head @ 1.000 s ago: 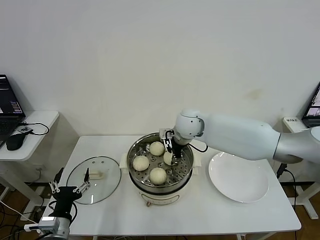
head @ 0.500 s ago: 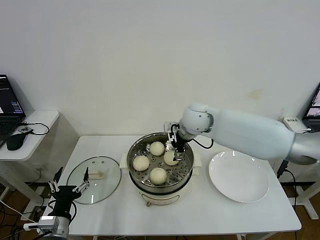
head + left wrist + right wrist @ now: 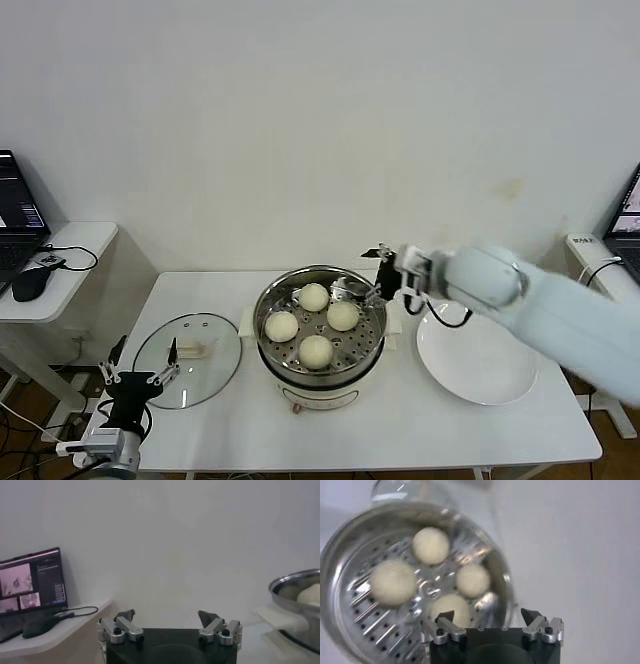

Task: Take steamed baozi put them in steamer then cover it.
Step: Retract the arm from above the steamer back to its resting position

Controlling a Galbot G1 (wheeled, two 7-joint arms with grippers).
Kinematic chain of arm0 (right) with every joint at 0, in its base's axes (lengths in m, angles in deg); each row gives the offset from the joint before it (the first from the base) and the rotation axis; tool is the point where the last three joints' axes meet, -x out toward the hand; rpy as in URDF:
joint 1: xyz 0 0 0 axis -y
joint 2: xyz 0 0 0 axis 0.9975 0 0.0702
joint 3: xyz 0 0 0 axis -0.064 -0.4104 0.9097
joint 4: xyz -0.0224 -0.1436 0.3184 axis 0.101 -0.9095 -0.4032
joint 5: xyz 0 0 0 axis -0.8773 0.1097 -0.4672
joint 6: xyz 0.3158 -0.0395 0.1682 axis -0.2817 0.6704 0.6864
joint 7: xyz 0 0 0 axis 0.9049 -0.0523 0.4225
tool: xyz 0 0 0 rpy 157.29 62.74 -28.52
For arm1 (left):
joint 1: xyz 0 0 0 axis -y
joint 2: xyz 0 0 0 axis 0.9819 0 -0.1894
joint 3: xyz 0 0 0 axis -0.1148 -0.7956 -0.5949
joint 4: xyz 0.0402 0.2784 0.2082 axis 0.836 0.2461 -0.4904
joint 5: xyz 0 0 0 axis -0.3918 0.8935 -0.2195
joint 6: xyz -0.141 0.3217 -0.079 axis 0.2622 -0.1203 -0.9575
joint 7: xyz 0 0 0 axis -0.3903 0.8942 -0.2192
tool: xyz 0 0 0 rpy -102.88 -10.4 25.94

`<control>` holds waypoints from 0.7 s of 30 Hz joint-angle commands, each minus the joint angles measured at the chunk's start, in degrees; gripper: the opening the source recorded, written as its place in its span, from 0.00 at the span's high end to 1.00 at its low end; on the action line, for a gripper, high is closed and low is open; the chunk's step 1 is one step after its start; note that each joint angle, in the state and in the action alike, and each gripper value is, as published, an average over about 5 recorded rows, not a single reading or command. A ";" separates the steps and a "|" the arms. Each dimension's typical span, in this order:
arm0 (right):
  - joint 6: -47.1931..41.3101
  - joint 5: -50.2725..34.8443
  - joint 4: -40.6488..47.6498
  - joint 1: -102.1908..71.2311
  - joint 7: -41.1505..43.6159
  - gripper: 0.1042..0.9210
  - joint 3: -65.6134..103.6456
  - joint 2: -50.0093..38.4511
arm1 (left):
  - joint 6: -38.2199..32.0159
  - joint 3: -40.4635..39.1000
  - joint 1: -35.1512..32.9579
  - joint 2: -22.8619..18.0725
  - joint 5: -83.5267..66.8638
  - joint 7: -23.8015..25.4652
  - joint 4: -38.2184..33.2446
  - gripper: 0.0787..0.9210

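Several cream-white baozi (image 3: 314,296) lie on the perforated tray inside the shiny steamer (image 3: 268,352) at the table's middle. My right gripper (image 3: 378,285) is open and empty, hovering just over the steamer's right rim, clear of the buns. In the right wrist view the baozi (image 3: 431,545) sit in the steamer (image 3: 335,555) beyond my open gripper (image 3: 490,616). My left gripper (image 3: 135,385) is open and empty, parked off the table's front left corner. In the left wrist view this gripper (image 3: 167,615) is open, with the steamer (image 3: 292,582) off to one side.
The round glass lid (image 3: 188,345) with a cream handle lies flat on the table left of the steamer. A bare white plate (image 3: 478,358) lies to its right. A side table with a laptop (image 3: 30,580) and mouse stands far left.
My right gripper has let go of a baozi in the steamer, risen, and drawn back to the right past the steamer's rim. The left arm has not moved.
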State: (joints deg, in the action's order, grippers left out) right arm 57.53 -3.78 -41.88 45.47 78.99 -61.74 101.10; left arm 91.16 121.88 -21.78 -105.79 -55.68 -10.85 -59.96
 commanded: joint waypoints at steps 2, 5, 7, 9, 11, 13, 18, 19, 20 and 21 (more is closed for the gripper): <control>26.83 8.99 -4.78 -62.62 -13.37 0.12 59.13 9.87 | -0.73 -1.71 1.04 0.14 18.12 0.75 5.25 0.12; 31.45 13.77 -2.32 -67.15 -10.28 0.12 69.05 19.51 | -2.94 -1.37 1.58 0.66 27.94 2.09 7.45 0.12; 33.27 14.95 -1.32 -69.30 -8.82 0.12 74.22 25.53 | -4.81 -0.75 1.91 1.19 34.41 2.37 9.12 0.12; 34.12 14.63 -1.59 -71.56 -8.05 0.12 77.48 30.46 | -6.54 0.19 2.23 1.99 41.69 2.59 10.88 0.12; 34.49 15.02 -2.74 -73.84 -7.68 0.12 79.52 33.62 | -8.14 1.17 2.73 3.01 50.12 2.68 12.80 0.12; 34.81 15.61 -3.73 -76.10 -7.63 0.12 81.09 35.83 | -10.17 2.27 3.56 3.87 59.98 2.50 15.10 0.12; 36.52 16.78 -4.50 -79.94 -7.61 0.12 84.58 38.80 | -13.59 3.78 6.46 5.02 77.59 0.55 21.73 0.12; 36.72 16.74 -4.64 -80.49 -7.65 0.12 85.20 39.18 | -13.82 3.57 7.11 5.33 78.92 0.24 22.80 0.12; 36.86 16.68 -4.85 -81.01 -7.68 0.12 85.81 39.58 | -13.93 3.11 7.81 5.76 79.87 0.10 23.92 0.12; 36.98 16.62 -5.13 -81.55 -7.72 0.12 86.45 39.92 | -13.98 2.49 8.67 6.25 80.52 0.05 25.17 0.12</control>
State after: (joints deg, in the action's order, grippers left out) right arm 87.49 9.29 -45.37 -23.25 71.66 10.09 128.86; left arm 82.93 123.65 -17.71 -102.50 -9.84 -9.46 -46.94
